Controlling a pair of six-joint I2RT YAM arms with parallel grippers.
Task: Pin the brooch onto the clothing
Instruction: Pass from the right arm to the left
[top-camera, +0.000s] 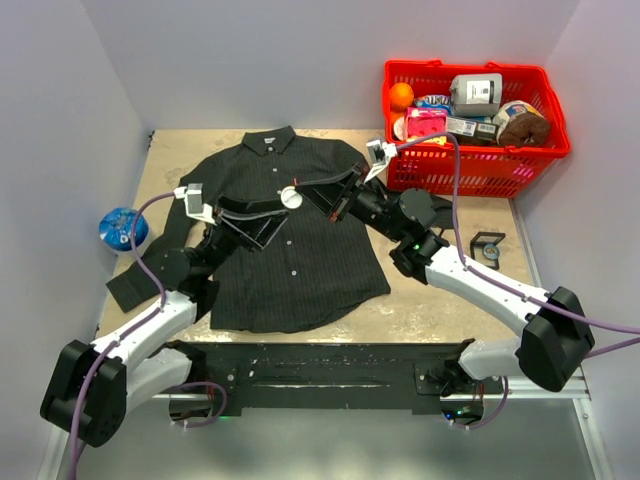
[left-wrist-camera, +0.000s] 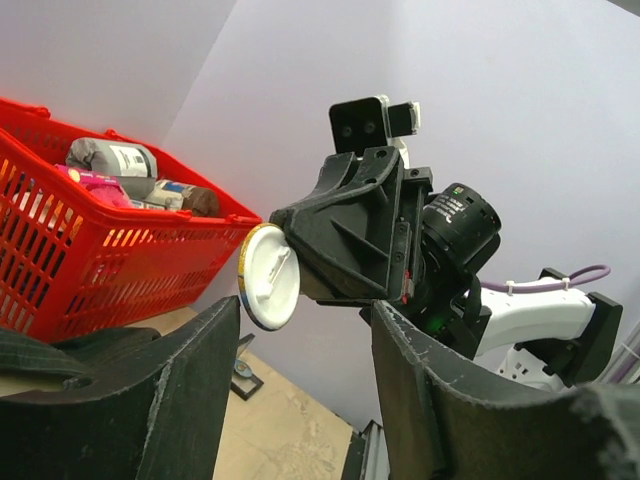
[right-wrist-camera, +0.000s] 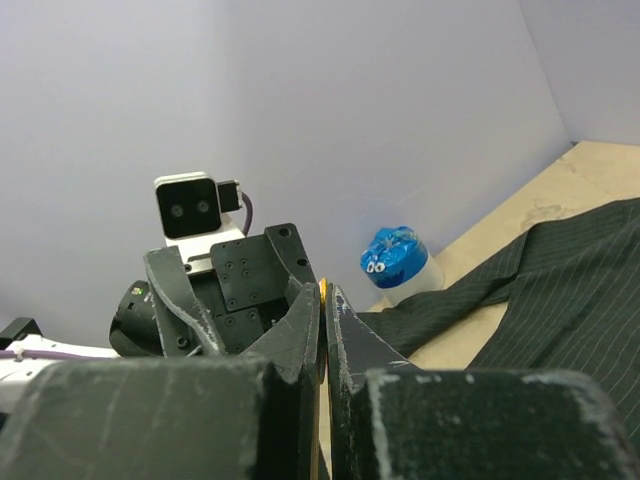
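The clothing (top-camera: 300, 265), a dark pinstriped collared shirt, lies flat on the table, front up; one sleeve shows in the right wrist view (right-wrist-camera: 560, 290). The brooch (top-camera: 291, 198) is a white round disc with a yellow rim (left-wrist-camera: 270, 277), held edge-on above the shirt's chest. My right gripper (top-camera: 302, 192) is shut on it, and only a yellow sliver of brooch (right-wrist-camera: 322, 298) shows between its fingers (right-wrist-camera: 300, 330). My left gripper (top-camera: 278, 222) stands open just left of the brooch, facing it. Its two dark fingers (left-wrist-camera: 190, 370) sit below the disc without touching it.
A red basket (top-camera: 470, 172) full of groceries stands at the back right (left-wrist-camera: 90, 270). A blue-lidded container (top-camera: 120, 228) sits at the table's left edge (right-wrist-camera: 398, 262). A small black frame (top-camera: 488, 245) lies right of the shirt.
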